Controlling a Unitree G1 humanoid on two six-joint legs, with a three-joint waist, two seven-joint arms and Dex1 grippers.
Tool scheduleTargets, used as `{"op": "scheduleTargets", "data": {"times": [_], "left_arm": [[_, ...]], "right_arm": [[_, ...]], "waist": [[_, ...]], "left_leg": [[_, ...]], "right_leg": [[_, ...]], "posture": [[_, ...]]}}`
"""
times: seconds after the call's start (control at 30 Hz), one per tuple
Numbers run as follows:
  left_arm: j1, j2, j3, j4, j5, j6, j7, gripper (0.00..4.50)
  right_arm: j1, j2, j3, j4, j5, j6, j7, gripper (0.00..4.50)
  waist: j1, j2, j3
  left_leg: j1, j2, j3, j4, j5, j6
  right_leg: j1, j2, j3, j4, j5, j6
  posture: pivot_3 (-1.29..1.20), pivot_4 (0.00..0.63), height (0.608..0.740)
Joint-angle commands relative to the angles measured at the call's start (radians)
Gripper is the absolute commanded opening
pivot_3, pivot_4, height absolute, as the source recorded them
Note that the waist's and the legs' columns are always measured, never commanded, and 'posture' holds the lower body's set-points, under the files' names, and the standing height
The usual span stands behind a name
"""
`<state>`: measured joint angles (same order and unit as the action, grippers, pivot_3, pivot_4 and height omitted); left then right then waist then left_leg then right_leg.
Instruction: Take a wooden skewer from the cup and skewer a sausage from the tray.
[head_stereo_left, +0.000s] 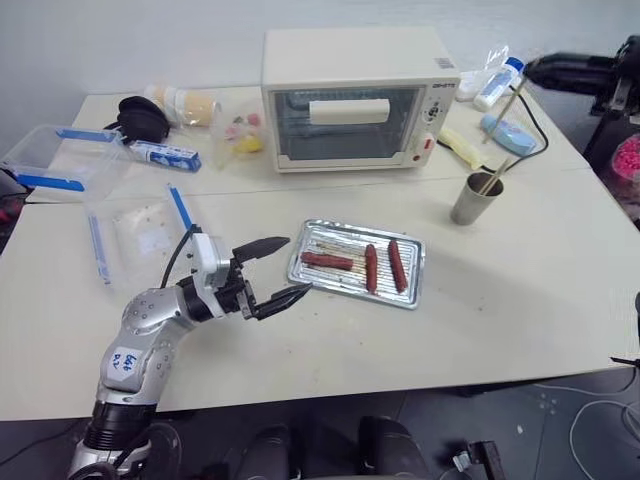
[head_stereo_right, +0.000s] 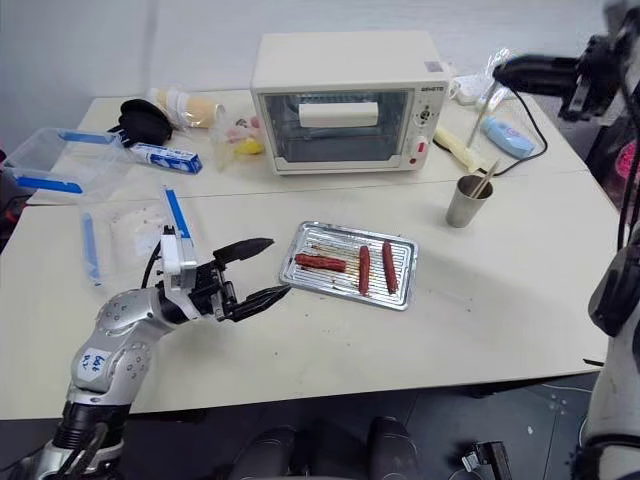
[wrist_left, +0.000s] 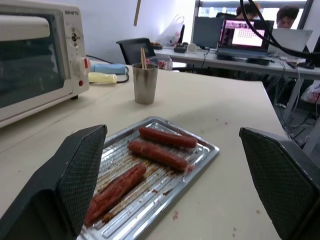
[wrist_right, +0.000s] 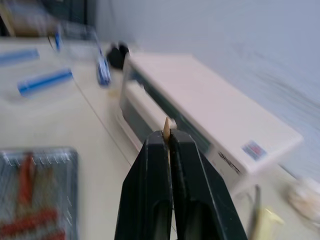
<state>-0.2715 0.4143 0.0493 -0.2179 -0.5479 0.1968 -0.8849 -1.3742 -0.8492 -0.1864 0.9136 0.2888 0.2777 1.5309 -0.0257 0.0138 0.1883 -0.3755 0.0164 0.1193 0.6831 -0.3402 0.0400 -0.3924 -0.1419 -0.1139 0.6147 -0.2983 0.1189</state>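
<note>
The tray (head_stereo_left: 357, 263) lies near the middle of the surface (head_stereo_left: 520, 300), in front of the toaster oven (head_stereo_left: 355, 98). Three sausages are in it: one (head_stereo_left: 327, 261) lies lengthwise toward the robot's left end, and two others (head_stereo_left: 371, 267) (head_stereo_left: 398, 265) lie crosswise, side by side, toward the right end. Brown grease stains mark the tray's ridged bottom, beside the sausages.

The cup (head_stereo_left: 477, 199) stands upright to the right of the tray, well apart from it, near the oven's right front corner. A few skewers stick up out of it, leaning on its rim.

The right gripper (head_stereo_right: 508, 70) is raised above and behind the cup, at oven-top height, its jaws clenched on a skewer (head_stereo_left: 505, 125). The stick slants down from the jaws toward the cup; whether its lower end is clear of the cup cannot be told. In the right wrist view a short pale tip pokes out between the closed fingers (wrist_right: 150, 180).

The left gripper (head_stereo_left: 282, 268) hovers just beside the tray's left end, jaws released and spread wide, grasping nothing. In the left wrist view its two fingers (wrist_left: 70, 175) frame the tray and sausages.

At the far left, clear plastic boxes (head_stereo_left: 60, 157) with blue clips sit open.
</note>
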Motion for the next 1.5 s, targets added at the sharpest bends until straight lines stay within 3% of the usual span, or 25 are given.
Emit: {"op": "scheduleTargets", "data": {"times": [0.03, 0.2, 0.37, 0.57, 0.8, 0.93, 1.33, 1.43, 1.5], "left_arm": [[-0.044, -0.038, -0.020, 0.013, 0.010, -0.039, 0.006, 4.50], [-0.145, -0.161, -0.060, 0.129, 0.078, -0.148, 0.051, 4.50], [-0.222, -0.269, -0.066, 0.217, 0.098, -0.222, 0.093, 4.50], [-0.266, -0.343, -0.063, 0.205, 0.065, -0.231, 0.121, 4.50], [-0.276, -0.366, -0.070, 0.164, 0.046, -0.214, 0.138, 4.50], [-0.273, -0.371, -0.072, 0.162, 0.046, -0.214, 0.140, 3.64], [-0.275, -0.388, -0.077, 0.166, 0.051, -0.221, 0.151, 0.03], [-0.288, -0.392, -0.066, 0.162, 0.044, -0.213, 0.174, 0.01], [-0.292, -0.388, -0.063, 0.158, 0.041, -0.204, 0.177, 0.00]], "right_arm": [[0.166, 0.064, -0.077, -0.293, 0.209, 0.292, -0.013, 0.04], [0.446, 0.321, -0.238, -0.740, 0.551, 0.610, -0.363, 0.04], [0.568, 0.489, -0.281, -0.960, 0.748, 0.705, -0.630, 0.04], [0.639, 0.524, -0.255, -1.048, 0.844, 0.706, -0.756, 0.04], [0.670, 0.519, -0.235, -1.054, 0.878, 0.669, -0.803, 0.04], [0.683, 0.523, -0.221, -1.057, 0.898, 0.656, -0.822, 0.00], [0.733, 0.539, -0.186, -1.087, 0.952, 0.615, -0.872, 0.00], [0.757, 0.522, -0.170, -1.077, 0.957, 0.632, -0.891, 0.00], [0.769, 0.512, -0.163, -1.080, 0.940, 0.614, -0.884, 0.48]], "waist": [[0.002, -0.001, -0.001], [0.021, -0.001, 0.000], [0.028, -0.002, -0.001], [0.026, -0.003, 0.000], [0.024, -0.003, 0.000], [0.024, -0.003, 0.000], [0.025, -0.003, 0.000], [0.025, -0.003, 0.000], [0.025, -0.003, 0.000]], "left_leg": [[0.000, 0.000, -0.001, 0.000, 0.000, 0.000], [-0.001, -0.002, -0.001, 0.001, 0.001, 0.001], [-0.003, -0.002, -0.001, 0.002, 0.002, 0.001], [-0.003, -0.003, -0.001, 0.002, 0.002, 0.002], [-0.003, -0.002, -0.001, 0.002, 0.002, 0.002], [-0.003, -0.002, -0.001, 0.002, 0.002, 0.002], [-0.003, -0.002, -0.001, 0.001, 0.002, 0.002], [-0.003, -0.002, -0.001, 0.001, 0.002, 0.002], [-0.003, -0.002, -0.001, 0.001, 0.002, 0.002]], "right_leg": [[0.000, 0.000, 0.000, 0.001, 0.000, 0.000], [-0.001, 0.000, -0.003, 0.004, 0.000, 0.000], [-0.003, 0.000, -0.003, 0.004, 0.000, 0.000], [-0.002, 0.000, -0.003, 0.004, 0.001, 0.001], [-0.002, 0.001, -0.003, 0.003, 0.001, 0.001], [-0.002, 0.001, -0.002, 0.003, 0.001, 0.001], [-0.002, 0.001, -0.003, 0.003, 0.001, 0.001], [-0.002, 0.001, -0.003, 0.002, 0.001, 0.001], [-0.002, 0.001, -0.003, 0.002, 0.001, 0.001]], "posture": [[0.00, 0.150, 0.740], [0.00, 0.150, 0.740], [0.00, 0.150, 0.740], [0.00, 0.150, 0.740], [0.00, 0.150, 0.740], [0.00, 0.150, 0.740], [0.00, 0.150, 0.740], [0.00, 0.150, 0.740], [0.00, 0.150, 0.740]]}}
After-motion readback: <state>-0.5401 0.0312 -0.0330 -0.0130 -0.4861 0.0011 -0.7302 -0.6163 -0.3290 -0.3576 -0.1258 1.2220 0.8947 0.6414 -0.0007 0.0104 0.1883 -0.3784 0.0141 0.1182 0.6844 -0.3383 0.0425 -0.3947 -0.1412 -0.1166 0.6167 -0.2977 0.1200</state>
